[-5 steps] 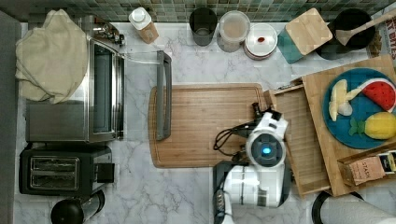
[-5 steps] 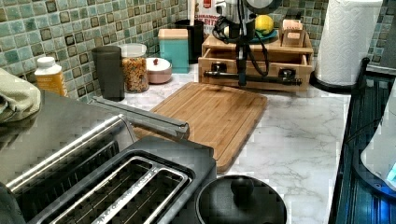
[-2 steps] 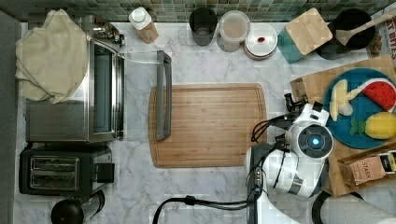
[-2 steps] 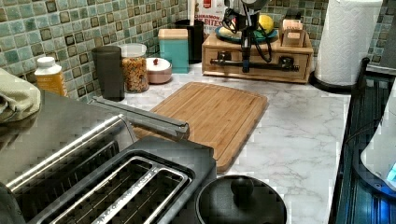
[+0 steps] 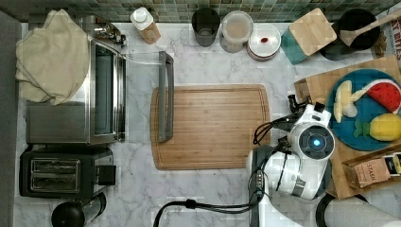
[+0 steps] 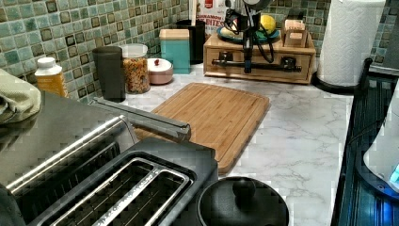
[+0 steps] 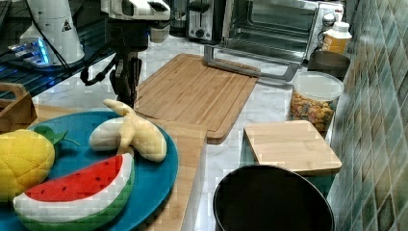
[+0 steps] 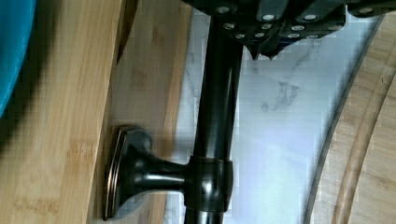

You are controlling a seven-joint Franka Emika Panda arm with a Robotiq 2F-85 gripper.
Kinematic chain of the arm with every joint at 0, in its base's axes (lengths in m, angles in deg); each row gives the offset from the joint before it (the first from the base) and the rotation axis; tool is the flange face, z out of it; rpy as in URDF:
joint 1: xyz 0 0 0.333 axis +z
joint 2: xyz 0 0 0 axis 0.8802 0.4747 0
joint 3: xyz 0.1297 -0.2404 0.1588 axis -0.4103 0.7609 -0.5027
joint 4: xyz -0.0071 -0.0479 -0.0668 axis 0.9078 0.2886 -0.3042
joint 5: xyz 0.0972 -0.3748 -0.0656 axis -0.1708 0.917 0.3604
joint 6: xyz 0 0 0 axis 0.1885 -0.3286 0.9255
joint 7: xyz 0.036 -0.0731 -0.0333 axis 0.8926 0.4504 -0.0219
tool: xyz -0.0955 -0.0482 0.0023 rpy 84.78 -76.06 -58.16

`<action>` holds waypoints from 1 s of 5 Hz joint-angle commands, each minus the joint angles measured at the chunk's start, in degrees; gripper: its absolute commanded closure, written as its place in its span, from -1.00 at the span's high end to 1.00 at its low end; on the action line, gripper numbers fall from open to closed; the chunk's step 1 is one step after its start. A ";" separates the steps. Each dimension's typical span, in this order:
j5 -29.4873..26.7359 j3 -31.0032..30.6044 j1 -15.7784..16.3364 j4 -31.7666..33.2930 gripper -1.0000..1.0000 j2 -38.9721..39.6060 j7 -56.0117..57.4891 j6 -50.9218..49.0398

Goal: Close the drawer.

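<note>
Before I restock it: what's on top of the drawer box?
A blue plate with toy banana, watermelon and pineapple, plus a tea box. The arm hides part.

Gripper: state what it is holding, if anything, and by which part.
The gripper sits on the drawer's dark bar handle, near one end mount. Its fingers do not clamp the bar.

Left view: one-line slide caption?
Drawer pushed flush into the wooden box, end effector at its dark bar handle; cutting board in front.
</note>
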 commanded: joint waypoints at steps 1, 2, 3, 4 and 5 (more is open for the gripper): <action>1.37 6.90 -6.57 -5.28 -1.00 1.82 -2.22 -0.10; 1.28 7.14 -6.34 -5.27 -1.00 1.84 -2.14 -0.10; 1.26 7.17 -6.31 -5.27 -1.00 1.84 -2.15 -0.09; 1.29 7.11 -6.36 -5.27 -1.00 1.84 -2.13 -0.09; 1.08 7.60 -5.88 -5.28 -1.00 1.88 -2.02 -0.06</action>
